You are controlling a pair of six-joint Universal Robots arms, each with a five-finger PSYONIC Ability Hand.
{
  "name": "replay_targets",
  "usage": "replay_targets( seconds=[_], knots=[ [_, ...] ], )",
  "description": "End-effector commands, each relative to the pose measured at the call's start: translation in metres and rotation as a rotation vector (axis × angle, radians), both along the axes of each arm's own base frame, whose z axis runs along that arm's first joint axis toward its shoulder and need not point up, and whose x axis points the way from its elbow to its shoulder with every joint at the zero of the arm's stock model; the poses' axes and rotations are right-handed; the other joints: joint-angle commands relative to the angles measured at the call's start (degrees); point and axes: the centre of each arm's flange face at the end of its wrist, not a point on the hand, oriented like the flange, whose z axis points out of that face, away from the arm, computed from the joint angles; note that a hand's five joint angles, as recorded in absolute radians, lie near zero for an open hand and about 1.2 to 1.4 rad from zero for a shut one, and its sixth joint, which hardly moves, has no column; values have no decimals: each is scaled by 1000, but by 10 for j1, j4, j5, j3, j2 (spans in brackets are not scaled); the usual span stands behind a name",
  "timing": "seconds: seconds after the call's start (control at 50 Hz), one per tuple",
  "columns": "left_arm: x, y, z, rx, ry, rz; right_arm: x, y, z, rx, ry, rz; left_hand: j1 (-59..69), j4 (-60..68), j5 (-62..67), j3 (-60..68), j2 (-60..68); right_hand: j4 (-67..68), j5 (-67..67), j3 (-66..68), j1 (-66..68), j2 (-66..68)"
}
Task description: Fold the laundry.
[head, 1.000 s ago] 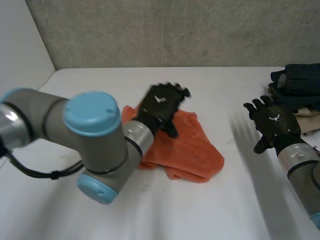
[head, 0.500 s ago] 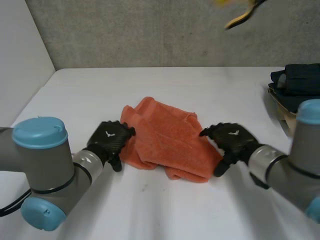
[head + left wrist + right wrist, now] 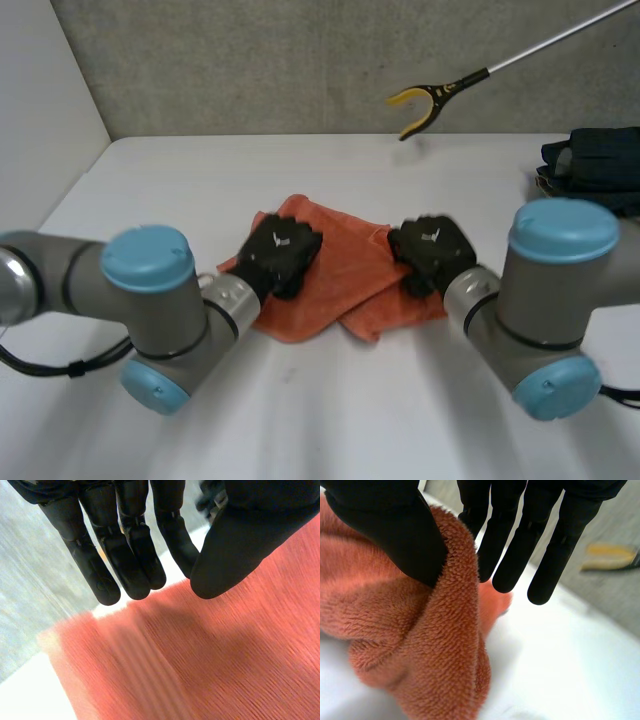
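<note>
An orange towel lies crumpled in the middle of the white table. My left hand rests on its left part, straight fingers drawn close to the thumb just above the cloth, nothing seen between them. At the towel's right edge is my right hand. There a raised fold of the towel stands between its thumb and its straight fingers, pressed against the thumb.
A long reacher tool with a yellow-tipped claw hangs over the table's far side, coming from the upper right; the claw lies beyond my right fingers. A stack of dark folded clothes sits at the far right edge.
Both hands moved from beside the towel onto it, left onto its left part, right onto its right edge, and closed. The towel's right side bunched inward. The reacher tool came lower.
</note>
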Motion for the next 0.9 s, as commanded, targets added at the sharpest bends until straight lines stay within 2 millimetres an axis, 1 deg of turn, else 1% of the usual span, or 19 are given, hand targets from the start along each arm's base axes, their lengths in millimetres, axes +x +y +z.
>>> replay_targets(
  seconds=[0.02,0.04,0.06,0.1,0.16,0.22,0.24,0.28,0.3,0.34,0.38,0.42,0.48,0.6,0.74,0.76,0.78,0.84,0.9],
  knots=[
    [16,23,121,-217,175,20,-8,11,108,-322,-13,18,122,114,143,119,115,115,135,121,169,127],
    [21,31,145,-257,219,20,-9,13,119,-358,-11,17,122,114,143,119,115,115,135,121,169,127],
    [25,35,155,-274,239,20,-12,17,140,-421,-12,15,122,114,143,119,115,115,135,121,169,127],
    [33,44,178,-309,286,23,-13,21,161,-468,-15,22,122,114,143,119,115,115,135,121,169,127],
    [39,53,188,-321,316,21,-13,25,178,-485,-22,45,122,114,143,119,115,115,135,121,169,127],
    [39,54,175,-283,297,23,-12,28,185,-464,-16,81,122,114,143,119,115,115,135,121,169,127],
    [39,54,168,-265,288,23,-12,27,180,-435,-3,91,122,114,143,119,115,115,135,121,169,127],
    [35,52,139,-184,240,20,-10,21,164,-380,20,99,-147,-155,-126,-151,-154,115,135,121,169,127],
    [33,53,126,-147,220,18,-6,15,145,-324,41,104,-285,-293,-265,-289,-292,115,135,121,169,127],
    [25,54,90,-39,172,13,-3,12,128,-275,64,108,-438,-445,-417,-441,-444,115,135,121,169,127],
    [21,56,69,33,149,24,0,10,108,-219,82,116,-452,-459,-431,-455,-458,115,135,121,169,127],
    [18,53,43,123,147,74,-2,11,102,-196,80,114,-500,-508,-479,-503,-506,115,135,121,169,127],
    [17,42,23,216,193,148,-2,17,92,-155,75,124,-509,-517,-488,-512,-515,115,135,121,169,127],
    [4,35,3,329,256,152,-1,41,94,-118,16,148,-511,-518,-490,-514,-517,115,135,121,169,127],
    [-10,52,3,376,286,98,4,47,82,-113,-72,155,-499,-507,-478,-502,-505,115,135,121,169,127],
    [-9,51,5,372,287,111,8,51,79,-116,-78,171,-497,-505,-476,-500,-503,12,32,18,67,24],
    [-6,50,7,365,290,132,12,53,74,-109,-75,182,-497,-505,-476,-500,-503,-175,-155,-169,-121,-164],
    [17,35,22,313,305,301,20,53,56,-72,-50,189,-497,-505,-476,-500,-503,-585,-565,-579,-531,-573],
    [58,11,32,259,316,523,20,47,53,-64,-52,173,-497,-505,-476,-500,-503,-585,-565,-579,-531,-573]
  ],
)
